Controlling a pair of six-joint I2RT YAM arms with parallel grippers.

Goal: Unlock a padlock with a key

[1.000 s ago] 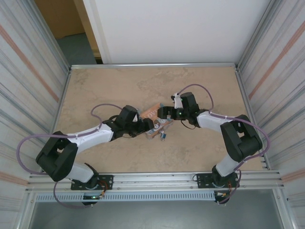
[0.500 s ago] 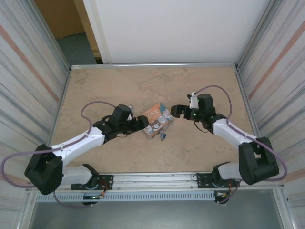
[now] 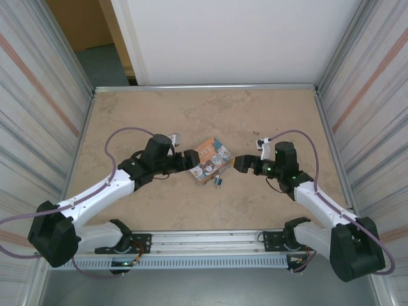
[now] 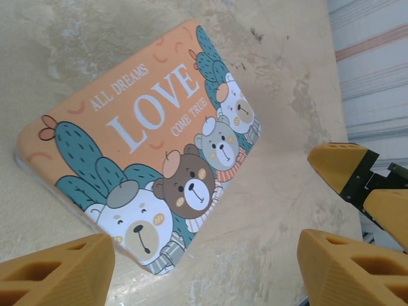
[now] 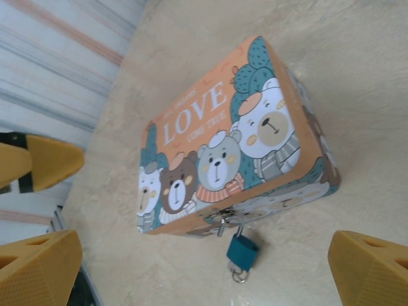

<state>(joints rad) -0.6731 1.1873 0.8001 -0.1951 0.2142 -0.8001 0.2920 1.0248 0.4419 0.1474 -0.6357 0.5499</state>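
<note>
The left gripper (image 3: 189, 159) and right gripper (image 3: 238, 163) gape empty, flanking a glossy rectangular box (image 3: 209, 160); a teal metal padlock (image 5: 243, 250) sits at its clasp.

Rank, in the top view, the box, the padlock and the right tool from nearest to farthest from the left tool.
1. Box, directly in front of the left tool.
2. Padlock, at the box's near edge, toward the arm bases.
3. Right tool, beyond the box, on its right side.

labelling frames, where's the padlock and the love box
padlock (image 5: 243, 250), right wrist view, middle of its teal body
LOVE box (image 4: 153, 121), left wrist view, on the lid's white lettering
</note>
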